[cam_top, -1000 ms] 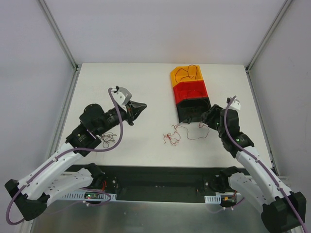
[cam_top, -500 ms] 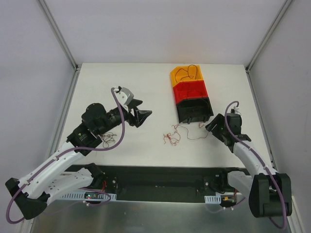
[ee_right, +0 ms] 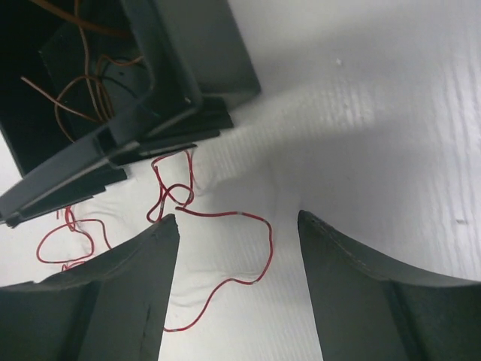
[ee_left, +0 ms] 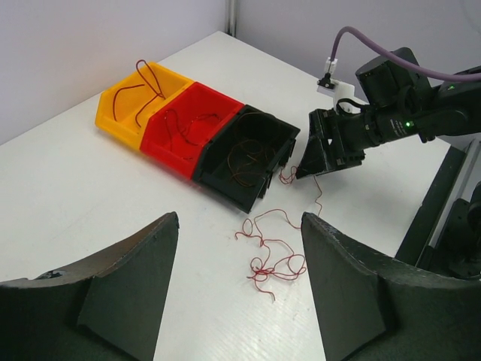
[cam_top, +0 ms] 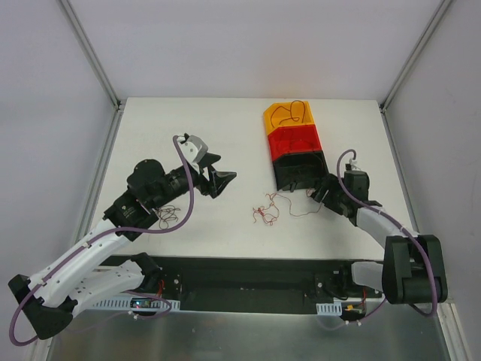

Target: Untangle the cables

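Note:
A tangle of thin red cables lies on the white table in front of the black bin, with one strand trailing right. My left gripper hovers to its left, open and empty; in the left wrist view the knot lies ahead between its fingers. My right gripper is low at the black bin's near right corner, open, with a loose red strand on the table between its fingers. Nothing is held. A darker small tangle lies by the left arm.
Three bins stand in a row: orange at the back, red, then black. Each holds thin wires; brown ones show in the black bin. Metal frame posts stand at the table's far corners.
The left gripper went from shut to open and shifted slightly right. The right arm folded down, bringing its gripper lower and toward the front, by the black bin's corner, jaws a little wider.

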You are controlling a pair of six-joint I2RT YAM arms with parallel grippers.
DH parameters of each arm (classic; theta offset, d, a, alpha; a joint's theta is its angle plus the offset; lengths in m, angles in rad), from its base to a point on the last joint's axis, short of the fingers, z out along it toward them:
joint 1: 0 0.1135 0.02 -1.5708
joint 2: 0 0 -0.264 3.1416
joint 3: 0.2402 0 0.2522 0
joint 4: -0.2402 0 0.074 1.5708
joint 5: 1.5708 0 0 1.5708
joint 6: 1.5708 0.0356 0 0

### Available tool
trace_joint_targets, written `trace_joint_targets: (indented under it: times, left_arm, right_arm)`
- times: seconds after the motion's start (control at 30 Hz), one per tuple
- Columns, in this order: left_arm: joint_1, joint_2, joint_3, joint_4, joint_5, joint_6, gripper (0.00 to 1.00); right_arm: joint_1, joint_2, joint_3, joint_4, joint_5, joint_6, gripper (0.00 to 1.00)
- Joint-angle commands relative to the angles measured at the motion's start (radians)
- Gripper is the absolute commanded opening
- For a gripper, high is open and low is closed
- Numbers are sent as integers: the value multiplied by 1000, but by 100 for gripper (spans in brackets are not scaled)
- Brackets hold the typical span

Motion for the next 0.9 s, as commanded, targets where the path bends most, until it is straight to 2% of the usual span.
trace_joint_targets:
  times: [0.0,0.07,0.17,0.3,0.47,0.7,0.87]
  left_arm:
    - [-9,5,42,15,13,3,66]
    - [-7,6,41,14,13,3,67]
    - [-9,12,44,12,7,3,67]
    - [-9,26,50,6,13,-2,67]
    - [-9,35,53,1,9,-3,67]
    - [-9,49,57,-3,12,-7,68]
    - [-9,60,60,-5,15,-10,69]
  right_arm:
    - [-6,60,26,118,-69,-57,66]
    - [-4,83,29,135,-88,-57,61]
    - [-1,89,31,149,-115,-65,44]
    - [28,33,10,183,-114,-87,21]
    - [51,-56,-10,181,-100,-94,1]
    - [126,-159,14,166,-150,-93,0]
    - [245,-176,85,186,-236,-88,1]
